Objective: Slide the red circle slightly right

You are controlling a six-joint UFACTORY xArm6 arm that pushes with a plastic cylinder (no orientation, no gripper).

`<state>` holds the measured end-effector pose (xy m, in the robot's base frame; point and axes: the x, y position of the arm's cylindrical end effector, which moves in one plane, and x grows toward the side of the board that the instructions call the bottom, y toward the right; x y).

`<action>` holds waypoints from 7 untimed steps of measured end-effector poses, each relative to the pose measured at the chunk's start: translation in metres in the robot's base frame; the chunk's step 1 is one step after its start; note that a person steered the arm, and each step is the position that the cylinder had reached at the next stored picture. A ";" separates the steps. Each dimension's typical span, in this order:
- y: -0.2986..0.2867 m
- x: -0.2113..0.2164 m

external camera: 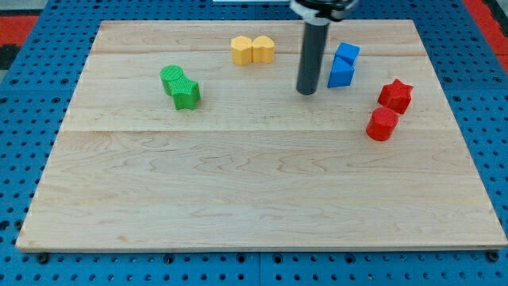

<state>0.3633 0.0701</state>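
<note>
Wooden board (pixel 262 199) on blue pegboard (pixel 24 119). 8 blocks in 4 pairs: 2 green (pixel 181 86), 2 yellow (pixel 252 49), 2 blue (pixel 342 65), 2 red. Red circle (pixel 382 124) sits at view's right, touching red star (pixel 395 95) above it; round, no clear long axis. Bare board to its right before the edge. My tip (pixel 306 91) is a bare rod, grasping nothing, just left of blue pair, well apart from circle.

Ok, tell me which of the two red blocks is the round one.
The lower red circle, nearer the view's bottom; the red star above it has points.
</note>
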 end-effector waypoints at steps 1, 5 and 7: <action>0.002 0.004; 0.004 0.076; 0.051 0.076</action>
<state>0.4388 0.1215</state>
